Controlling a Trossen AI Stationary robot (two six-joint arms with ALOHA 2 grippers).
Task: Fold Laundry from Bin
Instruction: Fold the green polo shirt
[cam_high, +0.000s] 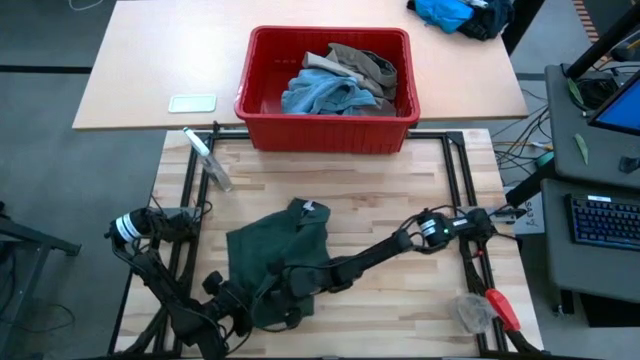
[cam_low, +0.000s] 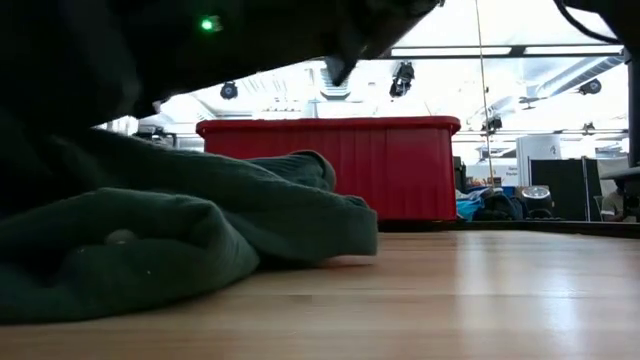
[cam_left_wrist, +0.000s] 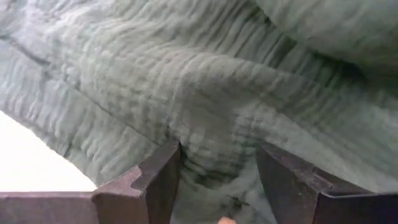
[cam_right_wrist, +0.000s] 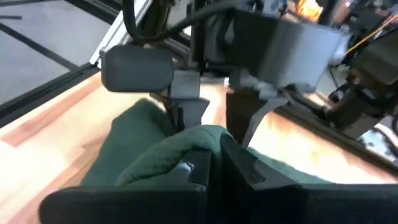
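Dark green shorts (cam_high: 275, 250) lie crumpled on the wooden table's near half, spread over the boards in the low view (cam_low: 180, 230). My left gripper (cam_left_wrist: 217, 180) is at their near edge (cam_high: 258, 305), closed on a bunch of the cloth. My right gripper (cam_right_wrist: 214, 171) reaches in from the table's right side to the same spot (cam_high: 298, 283), its fingers shut, with a raised fold of the shorts just in front of them. The red bin (cam_high: 330, 130) stands at the far edge and holds light blue denim and a khaki piece (cam_high: 340, 80). My left gripper pinches a thick bunched fold of the shorts (cam_left_wrist: 214, 146) between its two fingers, several layers deep. The fingers slant down onto it from the table's near left. The fold is drawn up a little, and the other cloth rests slack on the table. My right gripper's shut fingers (cam_right_wrist: 199, 168) lie beside a raised fold of the shorts (cam_right_wrist: 168, 149). I cannot tell whether they touch it.
A white flat case (cam_high: 192, 102) and a clear plastic piece (cam_high: 208, 158) lie at the far left. A red-handled tool (cam_high: 500, 308) sits at the near right corner. A bright blue cloth heap (cam_high: 450, 12) is at the far right. Bare boards stretch between the shorts and the bin.
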